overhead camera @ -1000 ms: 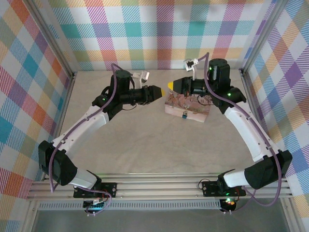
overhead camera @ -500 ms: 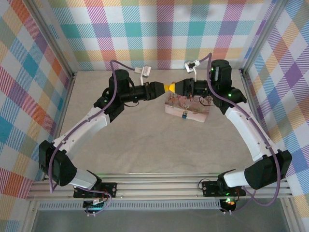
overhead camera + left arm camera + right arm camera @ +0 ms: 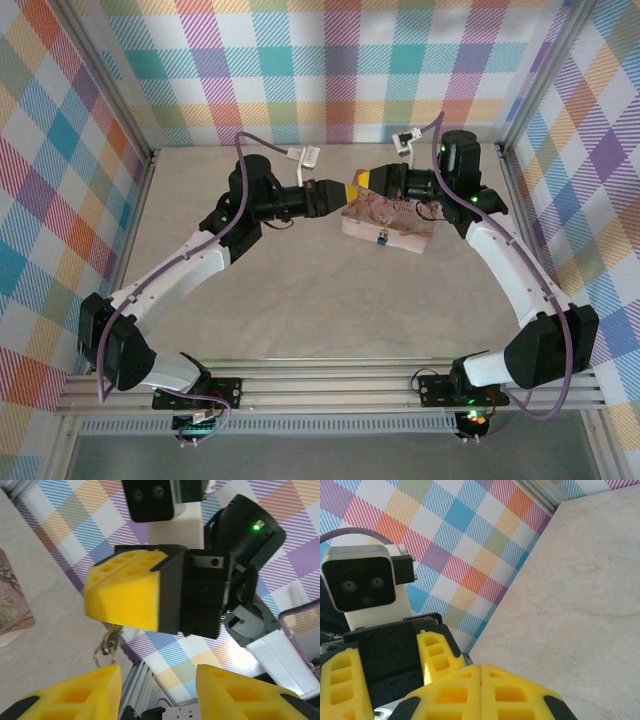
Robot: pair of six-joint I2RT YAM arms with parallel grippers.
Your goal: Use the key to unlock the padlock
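Over table [image 3: 300, 290], closed right tool [image 3: 481, 674] grips dangling keys [image 3: 108, 645]

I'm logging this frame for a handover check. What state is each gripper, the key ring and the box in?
left gripper: open, fingers apart.
right gripper: shut, fingers pressed together.
key ring: dangling in the air beneath the right gripper's fingers.
box: lying flat on the table; locked or not, too small to tell.
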